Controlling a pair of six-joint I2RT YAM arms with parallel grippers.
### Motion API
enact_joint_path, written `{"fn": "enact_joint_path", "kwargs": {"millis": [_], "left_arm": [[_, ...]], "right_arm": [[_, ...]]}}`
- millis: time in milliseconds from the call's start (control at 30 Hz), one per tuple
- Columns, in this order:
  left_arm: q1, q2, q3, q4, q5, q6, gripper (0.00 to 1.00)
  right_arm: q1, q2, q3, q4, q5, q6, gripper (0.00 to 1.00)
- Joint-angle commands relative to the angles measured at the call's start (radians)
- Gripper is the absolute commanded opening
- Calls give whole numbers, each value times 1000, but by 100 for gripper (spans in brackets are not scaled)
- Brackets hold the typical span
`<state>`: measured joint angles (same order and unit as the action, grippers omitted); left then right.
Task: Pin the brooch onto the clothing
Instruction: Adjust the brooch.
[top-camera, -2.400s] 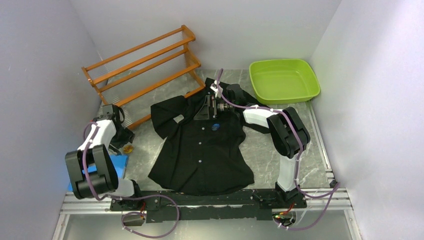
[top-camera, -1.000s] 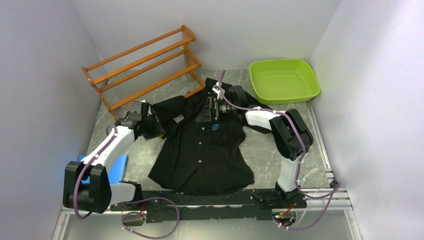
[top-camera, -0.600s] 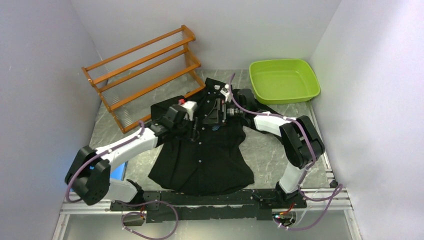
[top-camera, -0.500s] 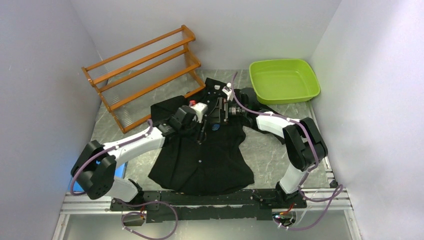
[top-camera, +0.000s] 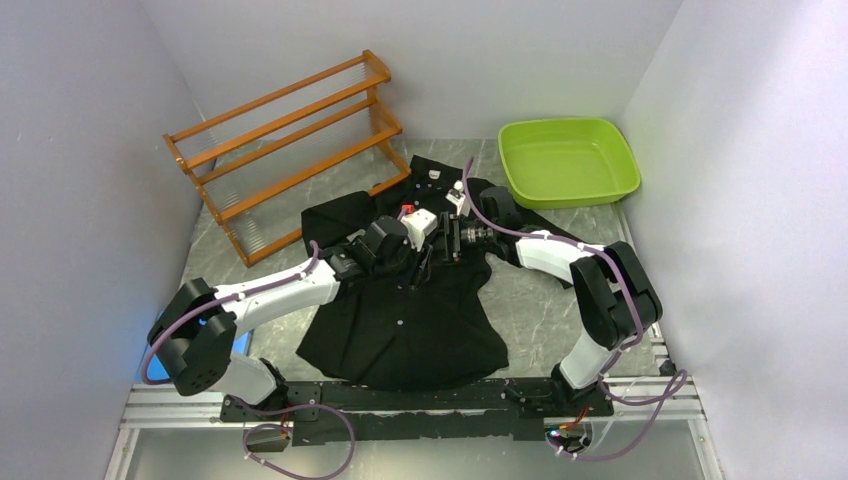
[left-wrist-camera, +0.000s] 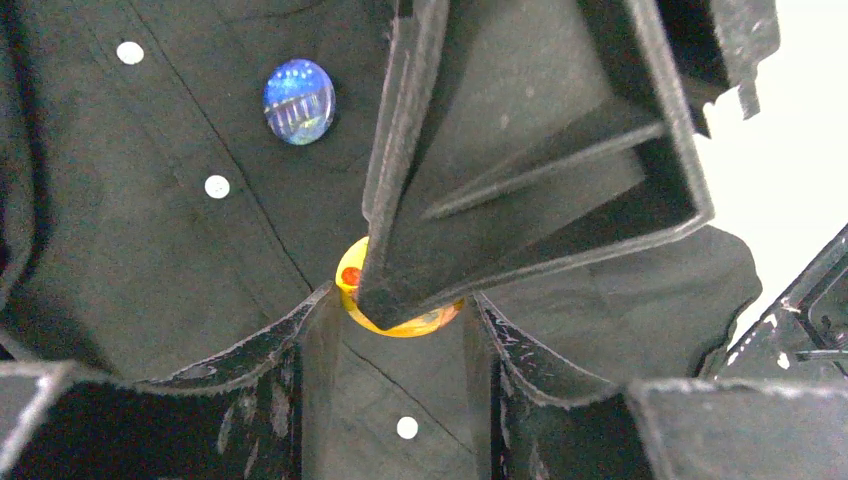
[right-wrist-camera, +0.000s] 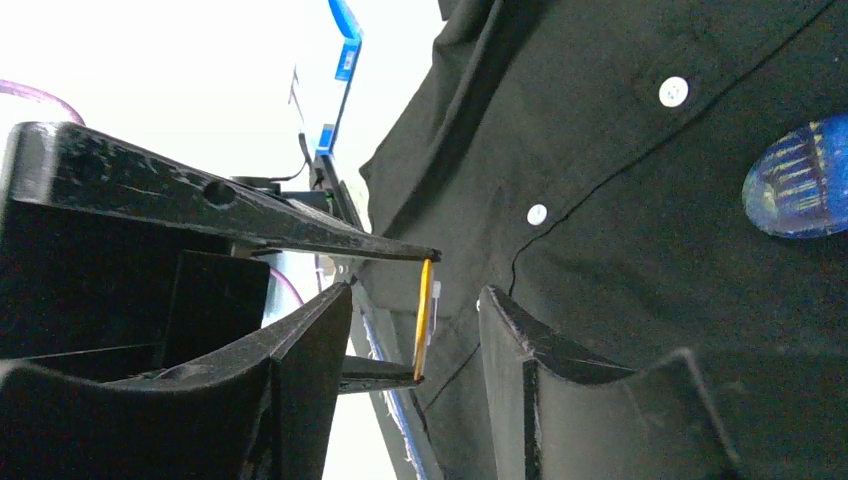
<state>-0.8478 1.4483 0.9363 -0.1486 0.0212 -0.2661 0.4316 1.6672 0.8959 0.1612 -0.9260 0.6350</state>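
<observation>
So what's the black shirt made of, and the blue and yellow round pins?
The shirt looks like soft matte woven cloth: it wrinkles. The blue brooch looks glossy and shimmery, maybe glass or plastic. The yellow brooch looks smooth and shiny, perhaps plastic or enamel.

Black shirt (top-camera: 400, 330) — yellow brooch (left-wrist-camera: 396, 323)

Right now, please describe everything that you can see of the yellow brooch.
The yellow brooch is a glossy round disc with an orange-red spot near its rim. The left gripper pinches it by its edge over the black shirt. The right gripper flanks its faces, one finger hiding most of it from the left wrist camera.
</observation>
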Motion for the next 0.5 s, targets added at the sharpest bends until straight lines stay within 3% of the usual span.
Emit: {"fn": "enact_joint_path", "kwargs": {"millis": [0,167,300,367,433,467], "left_arm": [[-7,-45,-8,70,-2,13,19],[-9,-39,3,59,-15,18,19],[-9,-39,7,46,-20,17,22],[-9,-41,7,32,-58,-3,37],[-10,-49,0,8,-114,-50,66],[-10,-59,-8,3,-130,-73,76]], "right_arm": [[-4,-15,-2,-27,-21,-34,52],[-2,-7,12,-49,-29,-45,32],[0,-20,31,-103,-9,-96,0],[-1,-40,38,-129,9,-125,0],[-1,-75,43,-169,60,-182,0],[-2,-89,43,-196,94,-211,0]]}}
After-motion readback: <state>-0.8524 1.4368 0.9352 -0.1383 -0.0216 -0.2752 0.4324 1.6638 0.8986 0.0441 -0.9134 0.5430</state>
